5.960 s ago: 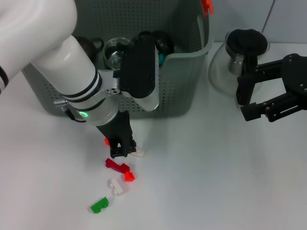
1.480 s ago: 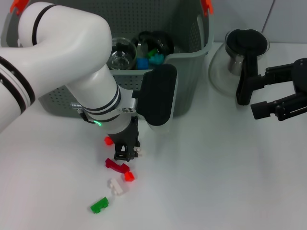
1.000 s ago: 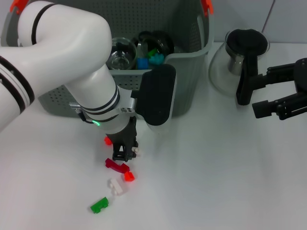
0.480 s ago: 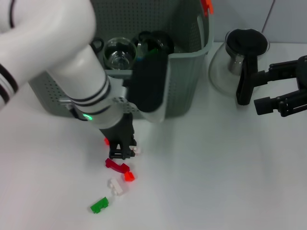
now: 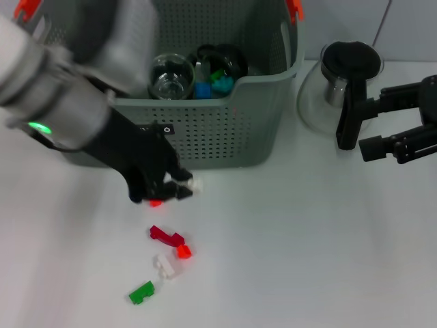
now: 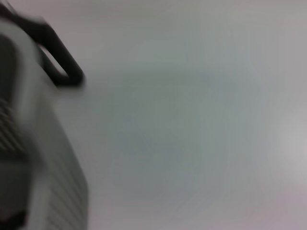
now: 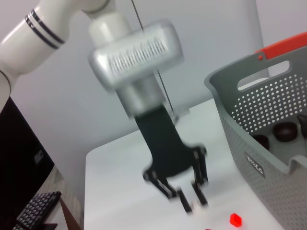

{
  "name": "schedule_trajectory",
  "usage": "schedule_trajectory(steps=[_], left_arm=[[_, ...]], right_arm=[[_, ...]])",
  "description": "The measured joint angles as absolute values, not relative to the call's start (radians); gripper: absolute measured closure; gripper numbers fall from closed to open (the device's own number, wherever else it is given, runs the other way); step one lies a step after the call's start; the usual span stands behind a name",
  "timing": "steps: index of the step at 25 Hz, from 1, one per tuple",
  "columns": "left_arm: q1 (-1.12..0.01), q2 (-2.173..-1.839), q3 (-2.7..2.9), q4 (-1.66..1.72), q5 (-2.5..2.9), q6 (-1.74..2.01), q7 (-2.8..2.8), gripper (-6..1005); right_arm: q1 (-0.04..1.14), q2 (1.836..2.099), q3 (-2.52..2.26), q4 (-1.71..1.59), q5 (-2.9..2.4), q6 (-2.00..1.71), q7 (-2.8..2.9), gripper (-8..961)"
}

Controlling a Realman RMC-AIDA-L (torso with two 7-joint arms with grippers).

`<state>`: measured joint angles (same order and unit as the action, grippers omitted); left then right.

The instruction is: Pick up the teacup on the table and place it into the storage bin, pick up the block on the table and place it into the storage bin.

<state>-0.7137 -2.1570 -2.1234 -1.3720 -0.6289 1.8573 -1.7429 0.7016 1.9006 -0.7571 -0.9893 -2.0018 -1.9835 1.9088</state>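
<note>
The left pincer (image 5: 179, 188) hangs just in front of the storage bin (image 5: 225, 130), its fingers closed on a small white block (image 5: 194, 184) lifted off the worktop (image 5: 307, 246). Below it lie a red stud (image 5: 156, 203), a dark red block (image 5: 166, 236), an orange-red stud (image 5: 184, 251), another white block (image 5: 165, 266) and a green block (image 5: 142, 293). The right pincer (image 5: 355, 140) sits at the right by the glass pot (image 5: 341, 82), spread wide.
</note>
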Motion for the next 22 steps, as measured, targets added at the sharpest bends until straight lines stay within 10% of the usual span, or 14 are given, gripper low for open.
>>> schedule_trajectory(steps=[15,22], left_arm=[[-0.808,-1.969,-2.545,-1.108,-0.824,1.522,-1.972,798],[-0.805,-1.962,-2.376,-1.035,-0.728,1.280,-2.136,797]], right_arm=[[0.732,1.905,-0.762,-0.961,-1.997,-1.983,1.907,28],[0.743,1.912,-0.762,-0.960,-1.996,-1.983,1.909,28]])
